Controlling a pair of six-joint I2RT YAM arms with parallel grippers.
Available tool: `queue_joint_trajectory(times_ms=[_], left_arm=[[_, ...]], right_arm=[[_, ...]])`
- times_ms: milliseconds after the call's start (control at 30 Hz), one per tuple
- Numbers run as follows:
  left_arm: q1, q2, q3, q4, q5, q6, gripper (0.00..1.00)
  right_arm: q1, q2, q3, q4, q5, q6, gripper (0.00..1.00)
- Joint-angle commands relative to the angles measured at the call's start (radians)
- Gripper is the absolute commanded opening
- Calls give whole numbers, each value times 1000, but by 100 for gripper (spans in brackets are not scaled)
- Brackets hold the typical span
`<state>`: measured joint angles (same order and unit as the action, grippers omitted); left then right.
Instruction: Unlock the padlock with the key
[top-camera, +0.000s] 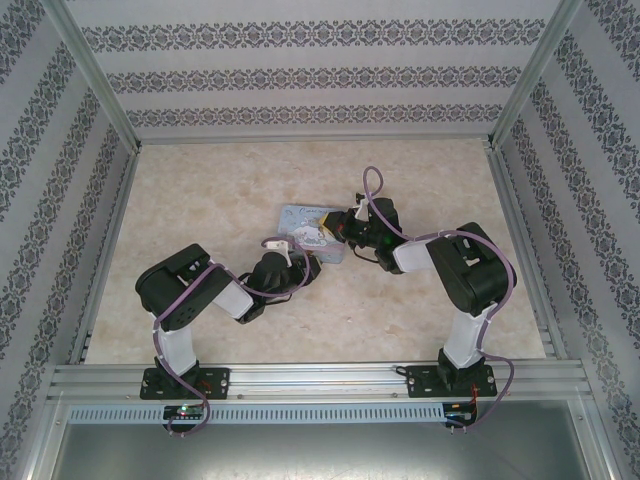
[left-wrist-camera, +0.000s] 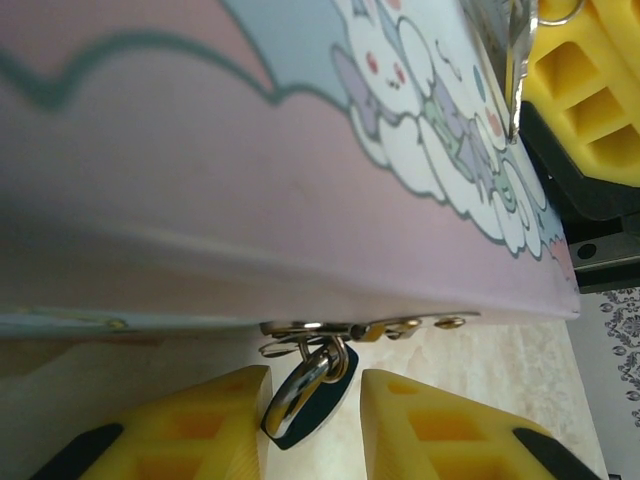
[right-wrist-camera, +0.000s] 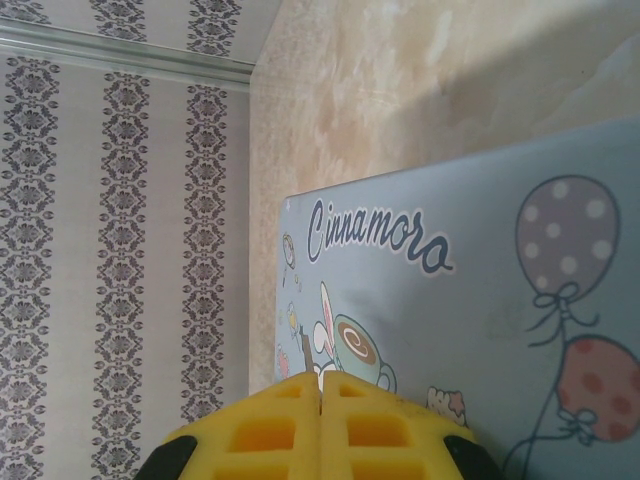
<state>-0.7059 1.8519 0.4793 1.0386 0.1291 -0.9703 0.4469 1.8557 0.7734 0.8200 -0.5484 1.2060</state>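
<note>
The padlock (left-wrist-camera: 300, 405) hung from the tin's (left-wrist-camera: 250, 200) hasp (left-wrist-camera: 370, 327) between the left gripper's (left-wrist-camera: 315, 382) narrow jaws, grip impossible to tell, while the right gripper's (right-wrist-camera: 321, 385) jaws stood pressed together above the tin.

Dark cursive "Cinnamoro" on the pale blue tin lid (right-wrist-camera: 450, 330).

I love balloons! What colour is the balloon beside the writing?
Lilac balloon with pale spots; right wrist view shows best.
</note>
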Motion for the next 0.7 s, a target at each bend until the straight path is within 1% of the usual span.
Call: queue_joint_trajectory(times_ms=[0,100,233,433,500,600,667], left_arm=[[-7,-8,14,-70,3,19,29],[-7,-2,21,-71,3,19,28],[-8,7,32,-70,6,15,21],[-7,18,33,-34,6,-19,15],[-7,20,33,-27,6,-28,16],[-7,20,37,-34,1,-36,24],[-8,22,42,-43,0,-37,26]], right_arm=[[0,31,-6,-16,-4,0,0],[-1,33,-9,-15,-5,1,0],[1,33,-14,-13,-5,0,0],[1,33,-18,-10,-7,0,0],[1,33,-19,-10,-6,0,0],[1,31,-22,-7,-6,0,0],[1,30,-23,-5,-6,0,0]])
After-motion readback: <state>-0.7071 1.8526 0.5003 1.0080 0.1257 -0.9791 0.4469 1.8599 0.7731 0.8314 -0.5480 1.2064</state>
